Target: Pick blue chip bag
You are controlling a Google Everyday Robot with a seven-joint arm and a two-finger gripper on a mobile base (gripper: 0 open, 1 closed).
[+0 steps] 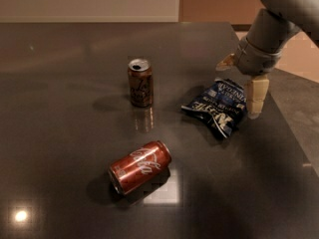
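Lying flat at right-centre of the frame, the blue chip bag [217, 103] rests on the dark counter [60, 133], crumpled, with its white lettering facing up. It looks light and soft: thin foil that will crinkle and give under pressure, probably slick on its flat faces, with contents that a hard squeeze could crush. The best hold is likely across the puffed middle or over a raised crease near the upper end, pinching the foil from both sides rather than pressing down on it. A sealed edge lying flush on the counter would be hard to get under.

The gripper [241, 78] hangs over the bag's upper right end, holding nothing, its fingers [257, 94] spread apart: one pale finger just right of the bag, the other above its top edge. Whether either touches the foil cannot be told.

By count there are one chip bag, one gripper and two cans. One brown can [140, 82] stands upright with its top opened, left of the bag and well apart from it, in the upper centre. One red cola can [140, 166] lies on its side at lower centre
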